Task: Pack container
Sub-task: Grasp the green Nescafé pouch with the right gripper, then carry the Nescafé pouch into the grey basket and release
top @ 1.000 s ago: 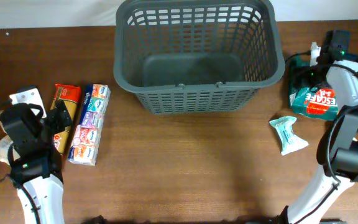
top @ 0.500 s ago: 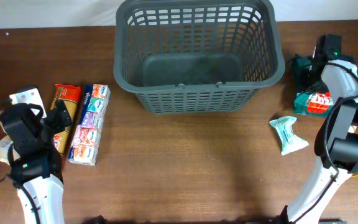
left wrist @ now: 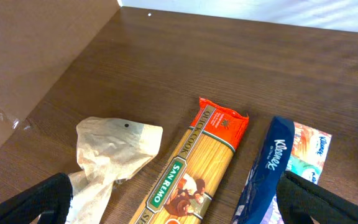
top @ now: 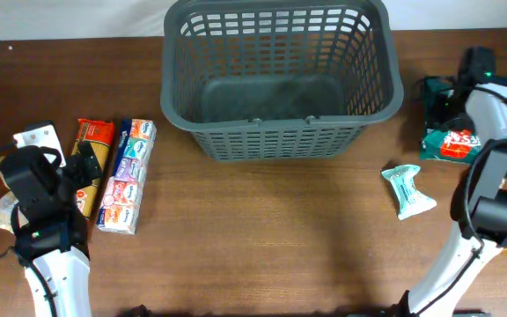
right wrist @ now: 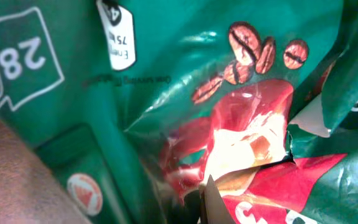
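Overhead, we see the left arm [top: 33, 189] at about eight o'clock on the brown table [top: 262, 246], with a crumpled paper bag [left wrist: 114, 152] at its outer side. In the left wrist view the left gripper [left wrist: 176, 196] hovers above the tabletop, its two dark fingers [left wrist: 48, 199] spread wide at the bottom corners of the picture and holding nothing. Between them lies a long packet of San Remo spaghetti [top: 95, 145], and a small gap away on its three o'clock side is a multipack of Kleenex tissues [top: 128, 176]; both lie flat at nine o'clock on the table. The container [top: 275, 141], a big dark grey slotted basket, stands upright at twelve o'clock against the far edge, well apart from the packets, and we see only its bare floor inside. At about four o'clock from it lies a small pale teal packet [top: 407, 189]. At two o'clock on the table rests a green coffee bag [top: 447, 141] with red print, just beside the basket's right wall. The right gripper [top: 454, 99] is down on the far end of that bag; the right wrist view is filled by crinkled green foil, and the fingers are pinching it.
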Action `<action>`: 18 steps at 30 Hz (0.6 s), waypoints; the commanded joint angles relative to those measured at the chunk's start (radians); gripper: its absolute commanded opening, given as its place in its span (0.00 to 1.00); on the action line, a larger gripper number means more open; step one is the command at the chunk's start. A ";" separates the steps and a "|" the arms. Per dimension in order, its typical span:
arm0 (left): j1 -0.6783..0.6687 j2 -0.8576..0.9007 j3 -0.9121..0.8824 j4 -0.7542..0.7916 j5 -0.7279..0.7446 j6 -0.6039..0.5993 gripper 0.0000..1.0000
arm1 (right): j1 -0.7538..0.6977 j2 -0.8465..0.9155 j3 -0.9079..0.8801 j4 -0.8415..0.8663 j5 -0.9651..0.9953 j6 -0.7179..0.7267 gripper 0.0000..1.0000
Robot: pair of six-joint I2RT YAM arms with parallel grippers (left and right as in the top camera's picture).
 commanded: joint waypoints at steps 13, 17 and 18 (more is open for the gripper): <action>0.004 0.003 0.014 0.000 -0.008 0.017 0.99 | -0.095 -0.188 0.363 -0.258 -0.135 0.037 0.04; 0.004 0.003 0.014 0.000 -0.008 0.017 0.99 | -0.080 -0.192 0.530 -0.390 -0.135 0.037 0.04; 0.004 0.003 0.014 0.000 -0.008 0.017 0.99 | -0.075 -0.192 0.567 -0.419 -0.135 0.037 0.04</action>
